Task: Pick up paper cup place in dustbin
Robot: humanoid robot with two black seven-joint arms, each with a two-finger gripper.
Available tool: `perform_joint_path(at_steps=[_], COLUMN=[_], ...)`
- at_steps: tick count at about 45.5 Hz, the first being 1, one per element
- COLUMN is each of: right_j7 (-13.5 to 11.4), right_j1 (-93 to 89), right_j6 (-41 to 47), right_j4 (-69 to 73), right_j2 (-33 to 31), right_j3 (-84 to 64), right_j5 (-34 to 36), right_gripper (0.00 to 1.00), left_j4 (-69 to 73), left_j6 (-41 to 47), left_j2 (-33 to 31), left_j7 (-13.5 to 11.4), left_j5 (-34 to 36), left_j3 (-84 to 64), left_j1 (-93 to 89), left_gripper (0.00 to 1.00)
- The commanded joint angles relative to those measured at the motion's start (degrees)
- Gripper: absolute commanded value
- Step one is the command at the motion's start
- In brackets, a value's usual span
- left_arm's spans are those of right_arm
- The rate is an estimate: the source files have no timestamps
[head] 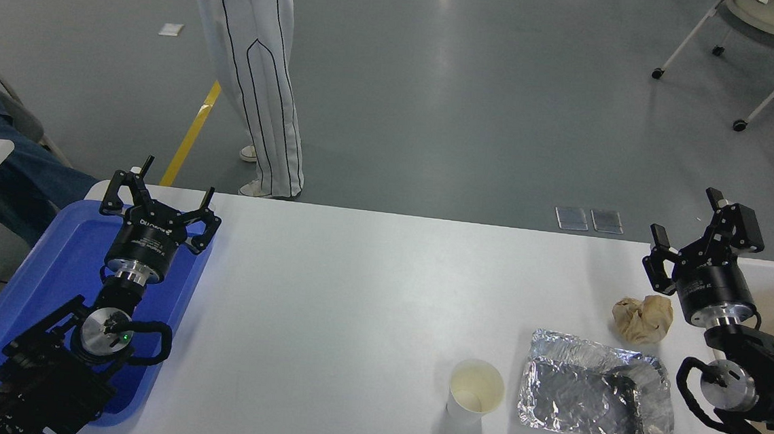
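The black right gripper (697, 237) hangs over the table's far right w/ fingers apart and empty; the small white tapered paper cup (476, 390) stands upright, mouth up, well off to its left and nearer the robot, just left of the crinkled silver foil tray (597, 389), so the right arm is far closer than the parked, spread-fingered left gripper (159, 191) over the blue flat tray (35, 274). The big white-rimmed dustbin isn't clearly in sight, and the white lettering on the left gripper's body is too small to read

White cup (475, 391) – blue tray (49, 275) – silver foil (596, 389).
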Motion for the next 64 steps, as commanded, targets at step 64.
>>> perform_joint_path(at_steps=[64], right_j7=[-0.35], right_j1=[97.91], right_j6=[30.32], right_j4=[24.81], right_j2=[-6.38], right_j3=[-140.61], right_j5=[-6.83], right_gripper=[1.0], left_j4=[-0.04], left_j6=[-0.09], left_j2=[0.01], left_j7=[0.0], left_j5=[0.0], left_j3=[0.0], left_j1=[-0.09], left_gripper=[1.0])
